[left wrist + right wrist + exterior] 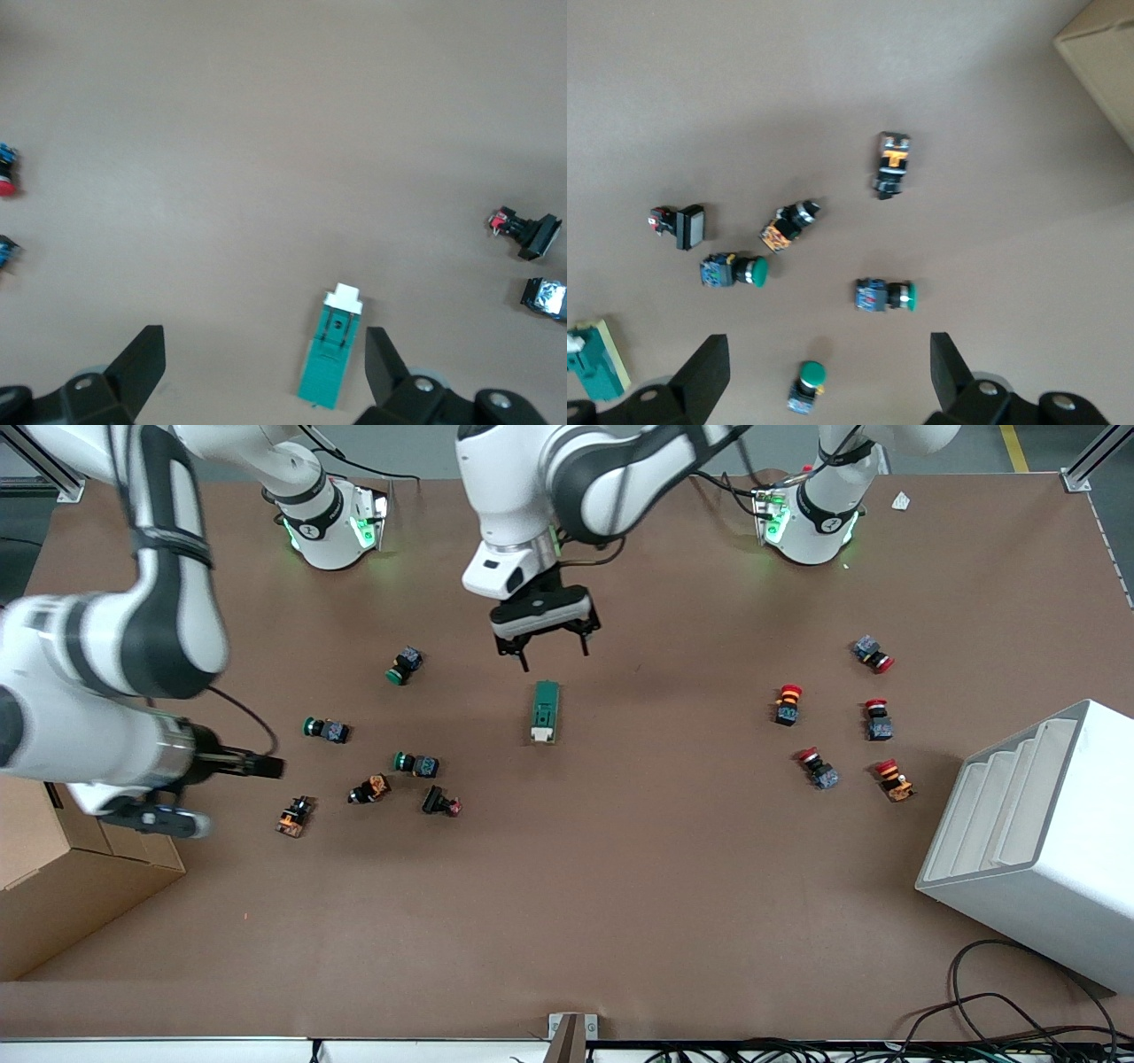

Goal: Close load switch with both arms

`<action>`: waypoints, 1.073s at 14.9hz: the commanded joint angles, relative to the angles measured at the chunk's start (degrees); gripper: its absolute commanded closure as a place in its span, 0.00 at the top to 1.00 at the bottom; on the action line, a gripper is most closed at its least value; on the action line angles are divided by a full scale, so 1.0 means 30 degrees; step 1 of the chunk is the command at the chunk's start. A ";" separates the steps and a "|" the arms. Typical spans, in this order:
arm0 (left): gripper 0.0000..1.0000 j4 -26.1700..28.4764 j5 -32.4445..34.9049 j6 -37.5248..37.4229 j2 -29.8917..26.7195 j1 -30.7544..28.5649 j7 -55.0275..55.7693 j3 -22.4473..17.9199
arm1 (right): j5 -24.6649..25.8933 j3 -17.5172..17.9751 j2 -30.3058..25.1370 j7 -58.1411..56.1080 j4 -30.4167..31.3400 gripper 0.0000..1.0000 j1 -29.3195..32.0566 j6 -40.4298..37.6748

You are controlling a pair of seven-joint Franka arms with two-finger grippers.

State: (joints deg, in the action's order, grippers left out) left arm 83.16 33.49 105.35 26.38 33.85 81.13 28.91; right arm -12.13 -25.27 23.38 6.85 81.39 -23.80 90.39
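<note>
Left gripper (541, 638) wide open, empty, over switch (544, 711); right gripper (824, 372) open, empty, moving over buttons; risks nudging switch askew

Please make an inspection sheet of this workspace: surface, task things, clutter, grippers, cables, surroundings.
Surface: brown table, flat.
Job's things: load switch lies mid-table, white lever end nearer the front camera, untouched.
Clutter: green, orange and black push buttons toward the right arm's end; red-capped buttons toward the left arm's end.
Grippers: left gripper open, over the table just beside the switch's green end; right gripper open, over the green-button cluster.
Cables: black loops at the table edge nearest the camera.
Surroundings: white stepped bin; cardboard box.
</note>
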 commanded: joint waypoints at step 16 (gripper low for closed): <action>1.00 -0.2028 -0.7994 -0.5438 -0.4775 -1.0845 -1.7009 -0.1361 | 0.4656 1.0062 -0.4041 -0.2576 -0.0265 1.00 0.9688 -0.2884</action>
State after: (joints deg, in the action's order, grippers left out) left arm 76.04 12.37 90.48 15.99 1.42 35.95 28.33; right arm 0.23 2.14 14.55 -0.73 77.15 2.78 81.37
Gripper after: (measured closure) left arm 0.000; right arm 0.000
